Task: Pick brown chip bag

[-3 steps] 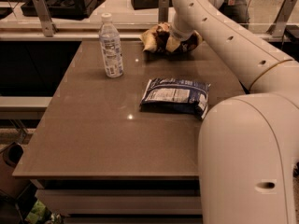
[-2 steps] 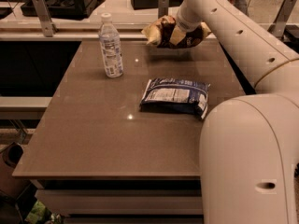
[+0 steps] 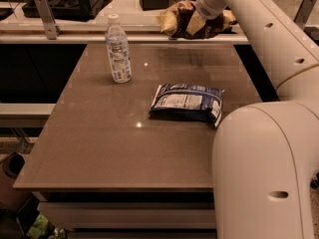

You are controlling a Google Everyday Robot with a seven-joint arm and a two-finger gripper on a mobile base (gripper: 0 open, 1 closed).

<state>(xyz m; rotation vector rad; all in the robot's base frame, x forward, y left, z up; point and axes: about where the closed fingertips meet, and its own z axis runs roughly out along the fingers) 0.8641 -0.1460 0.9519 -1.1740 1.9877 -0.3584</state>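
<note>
The brown chip bag [image 3: 180,20] is a wrinkly foil bag with a dark brown middle and pale yellow edges. It hangs in the air above the far edge of the table [image 3: 99,148], at the top of the camera view. My gripper [image 3: 198,23] reaches down from the white arm into the bag's right half and is shut on it. The bag hides one of the fingers.
A flat dark blue and white snack bag [image 3: 188,102] lies on the table right of centre. A clear water bottle [image 3: 118,51] stands upright at the far left. My white arm fills the right side. A counter with dark equipment runs behind the table.
My gripper has risen and moved back with the brown chip bag, lifting it off the table's far edge. The blue bag and the bottle have not moved.
</note>
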